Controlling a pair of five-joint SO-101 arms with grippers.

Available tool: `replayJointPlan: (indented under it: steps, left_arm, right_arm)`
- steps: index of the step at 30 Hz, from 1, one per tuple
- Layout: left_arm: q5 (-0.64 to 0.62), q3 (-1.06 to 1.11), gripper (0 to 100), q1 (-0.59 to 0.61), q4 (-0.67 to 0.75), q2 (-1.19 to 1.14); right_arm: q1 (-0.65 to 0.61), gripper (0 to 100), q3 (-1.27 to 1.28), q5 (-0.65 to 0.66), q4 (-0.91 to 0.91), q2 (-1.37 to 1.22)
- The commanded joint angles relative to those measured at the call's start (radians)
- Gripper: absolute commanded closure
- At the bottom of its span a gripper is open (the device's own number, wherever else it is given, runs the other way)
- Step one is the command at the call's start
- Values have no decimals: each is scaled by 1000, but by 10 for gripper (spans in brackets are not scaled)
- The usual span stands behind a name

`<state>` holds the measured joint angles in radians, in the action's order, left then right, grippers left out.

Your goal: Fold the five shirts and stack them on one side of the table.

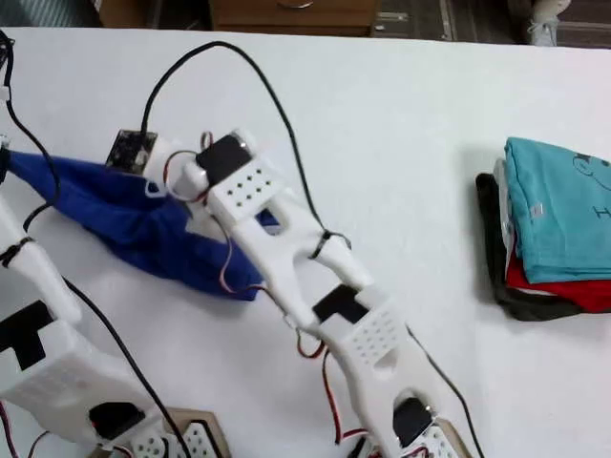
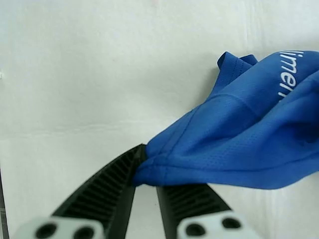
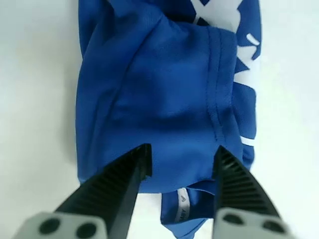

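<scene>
1. My left pincer is clamped shut on a bunched edge of the blue shirt; the cloth fans away from my fingertips toward the right side of that frame; white lettering shows at its upper right corner.
2. My right pincer stands open, one finger on each side of a fold of the blue shirt; the tips sit at the cloth, but I cannot tell whether they press on it; a stitched seam runs up the frame between them.
3. From above, the blue shirt lies crumpled, not flat, in the left half of the frame; its long axis runs on a slant from the left edge, upper left, down to the lower centre; my right arm crosses over its lower end, and my left arm rises along the left edge.
4. Count: one loose blue shirt; one folded stack at the right edge of the white table, well apart from the blue one.
5. In the stack I count three colours: a teal shirt on top, a red shirt under it, a dark shirt at the bottom; a pale edge shows at the stack's left side, and I cannot tell what it is.
</scene>
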<state>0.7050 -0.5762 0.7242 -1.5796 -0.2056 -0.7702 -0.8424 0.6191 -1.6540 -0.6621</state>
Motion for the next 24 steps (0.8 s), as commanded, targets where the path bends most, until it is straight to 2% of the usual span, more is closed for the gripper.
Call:
replayJointPlan:
  steps: [1, 12, 16, 18, 24]
  left_arm:
    - [6, -8, 980, -5, 14, 64]
    - [6, -10, 980, -3, 12, 64]
    - [6, -5, 980, 0, 12, 64]
    - [6, -5, 980, 0, 14, 64]
    - [5, -10, 980, -6, 14, 64]
  right_arm:
    - [79, 790, -5, 3, 27, -21]
    - [93, 814, -15, 8, 36, -197]
    - [93, 993, -15, 2, 22, -127]
    - [93, 961, -15, 2, -4, -74]
    - [84, 978, -5, 2, -42, 68]
